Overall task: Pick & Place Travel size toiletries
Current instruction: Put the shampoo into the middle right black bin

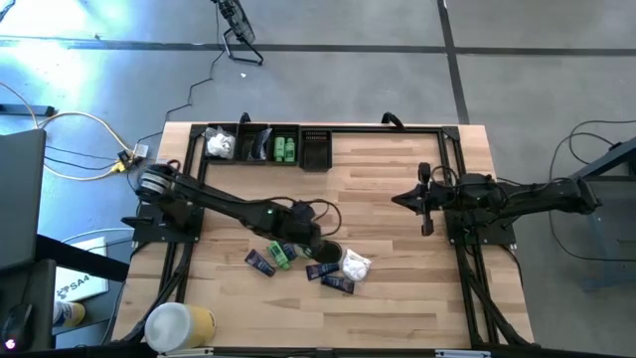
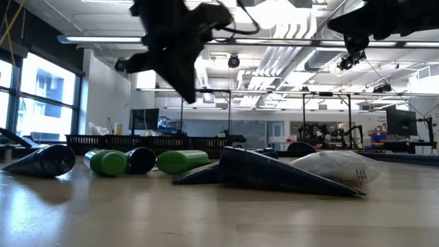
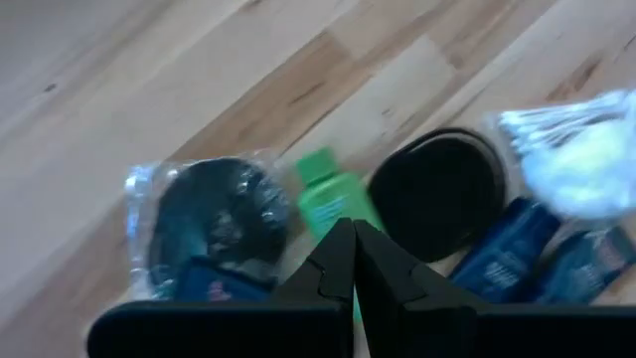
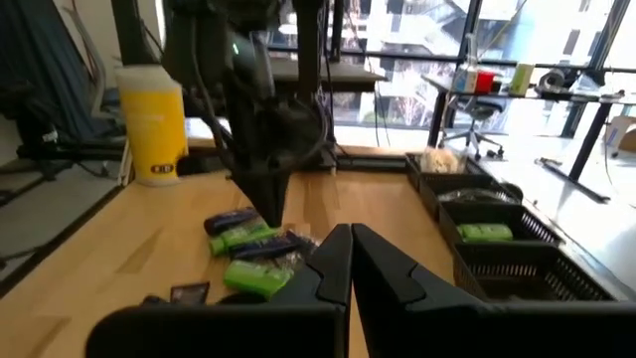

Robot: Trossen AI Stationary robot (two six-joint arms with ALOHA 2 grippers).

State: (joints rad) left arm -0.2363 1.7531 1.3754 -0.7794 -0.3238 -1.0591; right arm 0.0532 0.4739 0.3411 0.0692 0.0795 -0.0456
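Left gripper [image 1: 303, 236] over toiletry pile, lower centre of high view; fingers pressed together, empty, tip aimed at green bottle [image 3: 333, 199] beside black disc [image 3: 437, 192]. Likely lining up pick.

Black organiser tray [image 1: 266, 145] upper left, part-filled: drop-off.

Right gripper [image 1: 401, 200] waits mid-right, fingers closed, empty.

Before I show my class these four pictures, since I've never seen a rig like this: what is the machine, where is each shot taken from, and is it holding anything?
It is a two-armed robot at a wooden table. One picture looks straight down, one sits at table-top height, and two ride on the wrists. The left gripper hangs shut and empty above a pile of small toiletries: a green bottle, dark tubes, a black disc and a white packet. The right gripper, also shut and empty, waits to the side. A compartment tray at the table's edge already holds some items.
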